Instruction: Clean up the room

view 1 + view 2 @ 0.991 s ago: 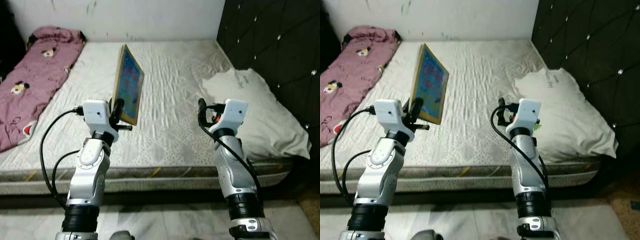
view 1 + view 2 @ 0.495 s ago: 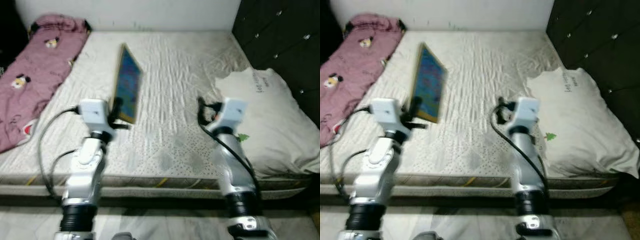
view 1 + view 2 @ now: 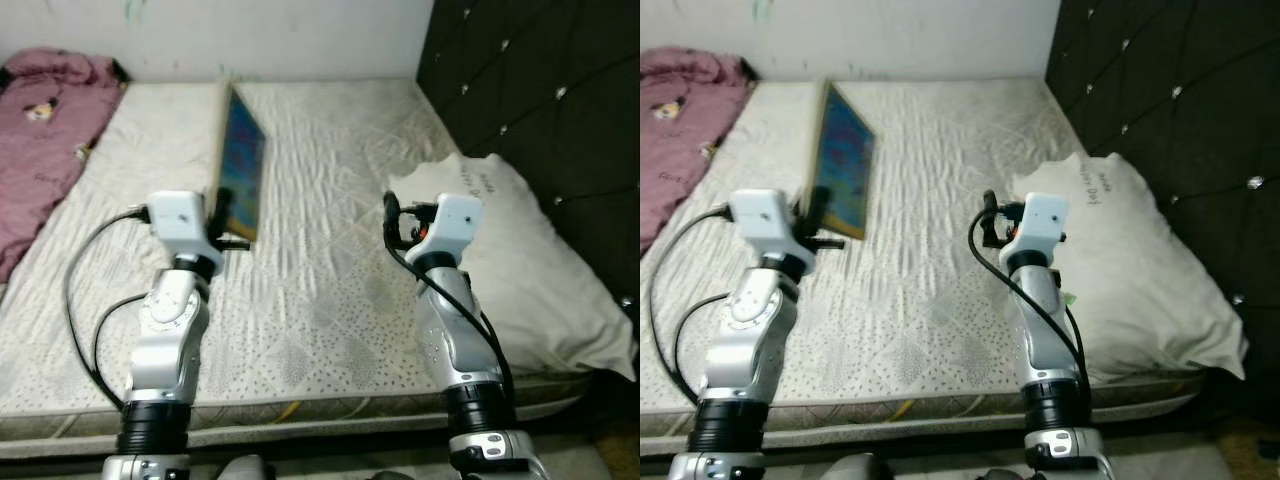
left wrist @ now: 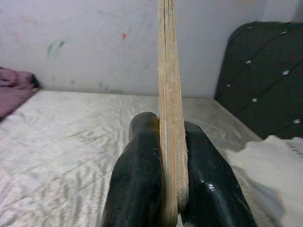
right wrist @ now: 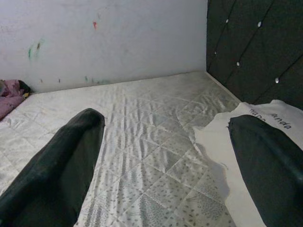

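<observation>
A flat board with a colourful blue face and a pale wooden edge stands upright above the mattress, held at its lower edge. My left gripper is shut on it. In the left wrist view the board's edge rises between the two black fingers. My right gripper hovers over the middle of the bed, open, with nothing between its fingers. It hangs beside the corner of a white pillow.
A pink printed blanket lies bunched at the far left of the bed. A black tufted headboard runs along the right side behind the pillow. A white wall closes the far end.
The whole view has swung right and moved nearer the bed, so the blanket sits further left. Both arms keep their pose, and the board stays in the left gripper.
</observation>
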